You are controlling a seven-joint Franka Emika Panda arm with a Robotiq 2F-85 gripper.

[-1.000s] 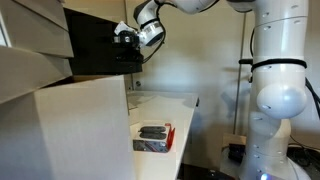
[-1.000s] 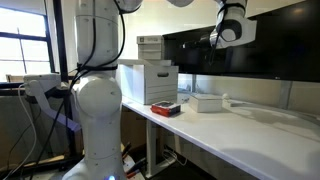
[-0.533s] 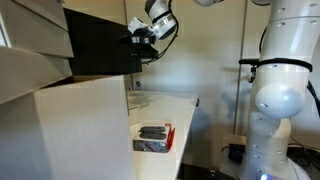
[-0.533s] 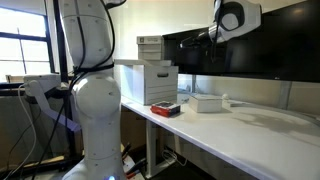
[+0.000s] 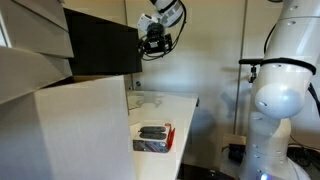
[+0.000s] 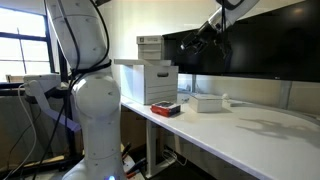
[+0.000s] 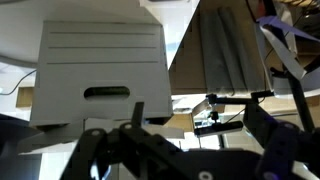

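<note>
My gripper (image 5: 153, 35) hangs high in the air, close in front of the big black screen (image 5: 100, 45), far above the white table (image 5: 180, 108). It also shows in an exterior view (image 6: 204, 36) near the screen's upper edge (image 6: 265, 45). In the wrist view the gripper (image 7: 200, 122) has its two dark fingers (image 7: 135, 115) spread wide, with nothing between them. Beyond them is a white storage box (image 7: 100, 75).
A red and black box (image 5: 153, 138) lies on the table near its front edge, also seen in an exterior view (image 6: 166, 108). A flat white box (image 6: 207, 101) lies behind it. A white storage box (image 6: 150, 80) stands at the table's end. The robot's white base (image 5: 278, 164) stands beside the table.
The gripper has sunk slightly and swung sideways along the screen, turning as it went. Nothing on the table has moved.
</note>
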